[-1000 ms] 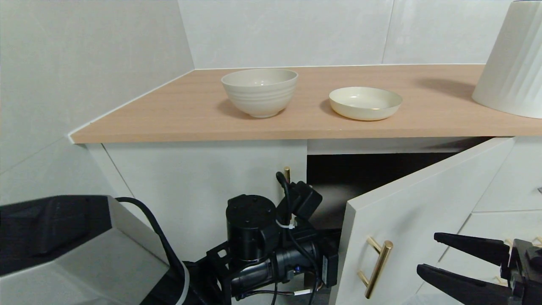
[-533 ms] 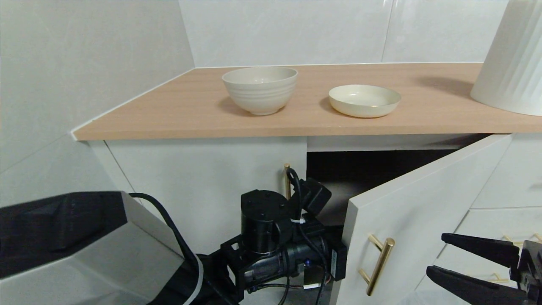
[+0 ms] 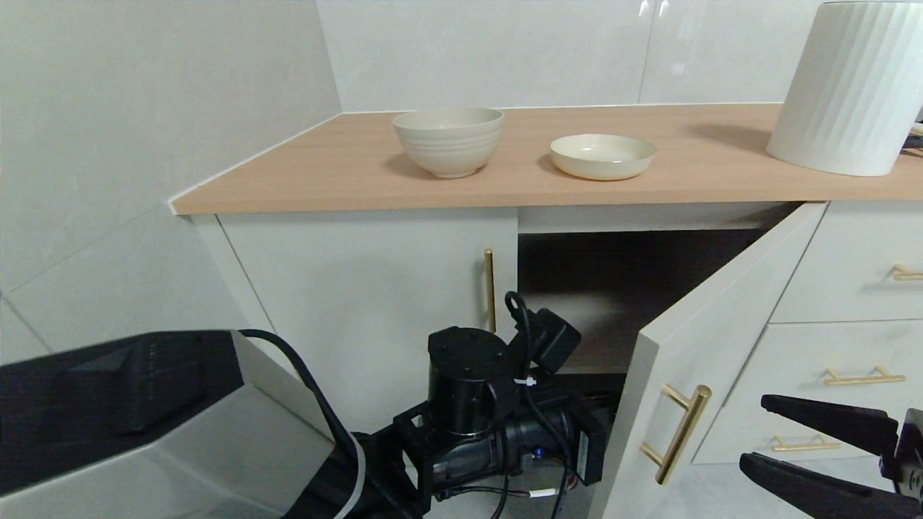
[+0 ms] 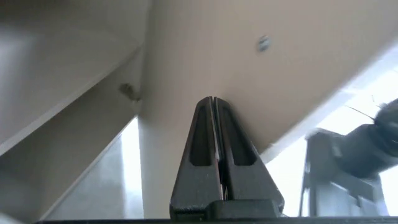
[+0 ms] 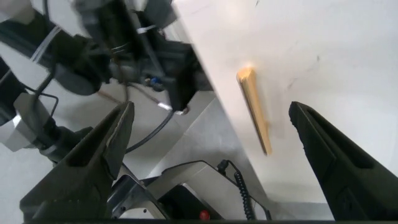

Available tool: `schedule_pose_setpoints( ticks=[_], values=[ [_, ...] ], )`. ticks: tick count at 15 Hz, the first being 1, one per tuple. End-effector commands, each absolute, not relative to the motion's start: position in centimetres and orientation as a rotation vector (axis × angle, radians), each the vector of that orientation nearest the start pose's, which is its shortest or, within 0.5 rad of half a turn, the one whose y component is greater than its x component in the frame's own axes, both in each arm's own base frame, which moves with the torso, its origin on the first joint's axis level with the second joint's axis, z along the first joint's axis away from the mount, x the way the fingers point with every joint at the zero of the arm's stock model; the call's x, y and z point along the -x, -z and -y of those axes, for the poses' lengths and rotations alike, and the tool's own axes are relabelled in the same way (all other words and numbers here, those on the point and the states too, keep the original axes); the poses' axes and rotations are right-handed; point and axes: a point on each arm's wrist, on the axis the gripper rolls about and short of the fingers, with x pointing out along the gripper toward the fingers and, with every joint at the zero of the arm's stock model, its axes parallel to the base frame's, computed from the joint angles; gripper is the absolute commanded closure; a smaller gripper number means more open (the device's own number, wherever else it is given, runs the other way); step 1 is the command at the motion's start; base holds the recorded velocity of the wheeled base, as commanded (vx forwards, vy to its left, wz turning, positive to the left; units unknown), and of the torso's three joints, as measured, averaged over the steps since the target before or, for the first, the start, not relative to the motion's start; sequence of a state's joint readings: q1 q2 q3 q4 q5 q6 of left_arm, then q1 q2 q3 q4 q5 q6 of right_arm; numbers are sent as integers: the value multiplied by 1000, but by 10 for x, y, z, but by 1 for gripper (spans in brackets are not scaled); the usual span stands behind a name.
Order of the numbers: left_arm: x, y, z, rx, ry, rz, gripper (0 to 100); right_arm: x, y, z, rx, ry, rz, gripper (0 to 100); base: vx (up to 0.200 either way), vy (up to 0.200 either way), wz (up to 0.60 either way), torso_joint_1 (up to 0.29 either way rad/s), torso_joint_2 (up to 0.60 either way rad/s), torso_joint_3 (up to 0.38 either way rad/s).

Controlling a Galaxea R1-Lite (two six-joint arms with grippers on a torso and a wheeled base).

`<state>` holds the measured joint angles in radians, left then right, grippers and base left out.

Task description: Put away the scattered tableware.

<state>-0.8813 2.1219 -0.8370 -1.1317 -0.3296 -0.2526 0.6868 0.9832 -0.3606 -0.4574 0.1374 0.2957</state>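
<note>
A cream ribbed bowl [image 3: 448, 140] and a shallow cream dish [image 3: 603, 156] stand side by side on the wooden countertop [image 3: 346, 176]. Both grippers are well below them, in front of the cabinet. My left arm's wrist [image 3: 497, 411] sits low at the open cabinet, just left of the door's edge. The left gripper [image 4: 212, 101] is shut, empty, and close to a pale panel. My right gripper [image 3: 753, 430] is open and empty, just right of the door's gold handle [image 3: 678, 432]. In the right wrist view the right gripper [image 5: 208, 118] frames that gold handle [image 5: 255, 109].
The cabinet door [image 3: 710, 317] stands open toward me, with a dark opening [image 3: 613, 281] behind it. A closed door with a gold handle [image 3: 489, 288] is to the left, drawers [image 3: 851, 317] to the right. A tall white ribbed container [image 3: 844, 86] stands on the counter's right.
The whole head view has shifted, so the camera has moved: the counter looks farther off and the drawers on the right have come into view. Both grippers keep their states.
</note>
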Motion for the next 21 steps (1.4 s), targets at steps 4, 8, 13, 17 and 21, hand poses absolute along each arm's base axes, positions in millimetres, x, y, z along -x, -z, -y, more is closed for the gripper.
schedule_pose_setpoints(
  ticks=[4, 8, 13, 17, 21],
  values=[
    [-241, -96, 304, 171, 1176, -325, 100, -91, -194, -78, -235, -794, -275, 0, 0, 0, 0, 0, 0, 0],
    [-249, -107, 313, 167, 1151, -332, 100, -88, -201, -76, -245, -797, -239, 0, -150, 0, 0, 4, 1, 1],
    [-258, -113, 324, 165, 1149, -338, 100, -85, -213, -71, -264, -790, -176, 0, 0, 0, 0, 0, 0, 0],
    [-256, -111, 325, 159, 1152, -356, 100, -85, -227, -70, -278, -794, -126, 0, 0, 0, 0, 0, 0, 0],
    [-236, -112, 339, 144, 1205, -377, 100, -88, -248, -69, -296, -779, -56, 0, 0, 0, 0, 0, 0, 0]
  ],
)
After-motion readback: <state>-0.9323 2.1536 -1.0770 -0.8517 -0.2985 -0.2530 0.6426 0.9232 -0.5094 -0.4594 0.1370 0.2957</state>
